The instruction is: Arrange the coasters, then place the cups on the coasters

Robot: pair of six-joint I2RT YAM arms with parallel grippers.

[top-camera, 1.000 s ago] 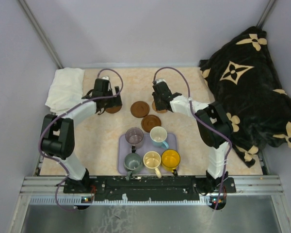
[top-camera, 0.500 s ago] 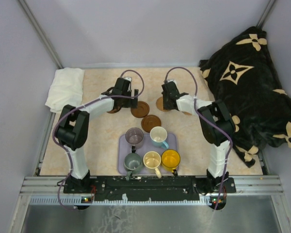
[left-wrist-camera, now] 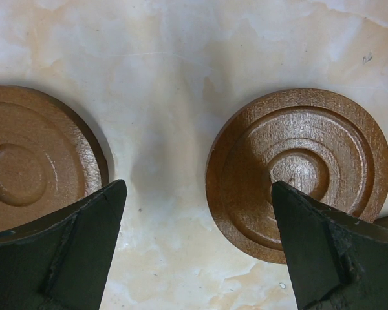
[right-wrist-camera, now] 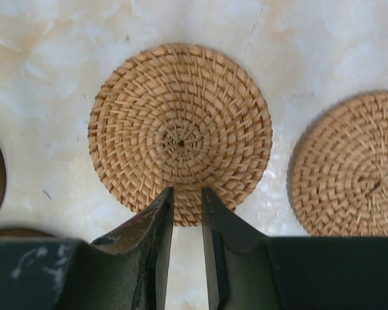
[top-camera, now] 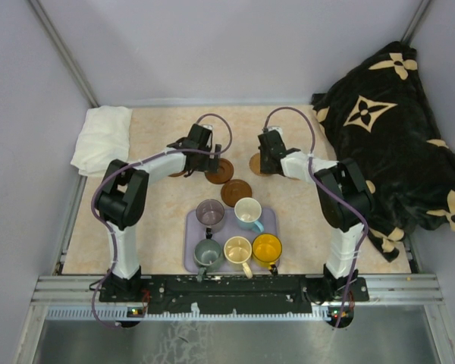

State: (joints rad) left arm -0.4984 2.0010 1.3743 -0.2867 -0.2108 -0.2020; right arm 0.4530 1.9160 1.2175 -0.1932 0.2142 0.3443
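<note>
Two dark wooden coasters lie under my left gripper [left-wrist-camera: 197, 187], one at the left [left-wrist-camera: 26, 168] and one at the right [left-wrist-camera: 297, 165]. Its jaws are open, with bare table and the left edge of the right-hand coaster between them. My right gripper [right-wrist-camera: 187, 192] is shut to a narrow slit, its tips at the near rim of a woven tan coaster [right-wrist-camera: 181, 132]. A second woven coaster [right-wrist-camera: 349, 165] lies to its right. A third dark coaster [top-camera: 236, 192] sits nearer the tray. The cups stand on the lavender tray [top-camera: 269, 220]: purple-grey [top-camera: 210, 213], light blue [top-camera: 248, 213], grey-green [top-camera: 208, 252], cream [top-camera: 237, 249], orange-yellow [top-camera: 267, 247].
A folded white cloth [top-camera: 102, 136] lies at the back left corner. A black blanket with cream flowers [top-camera: 387, 144] is piled along the right side. The walls close in the table at the back and sides.
My left gripper has swung right from over the leftmost dark coaster to the gap between the two. My right gripper has shifted a little right, staying nearly shut.
</note>
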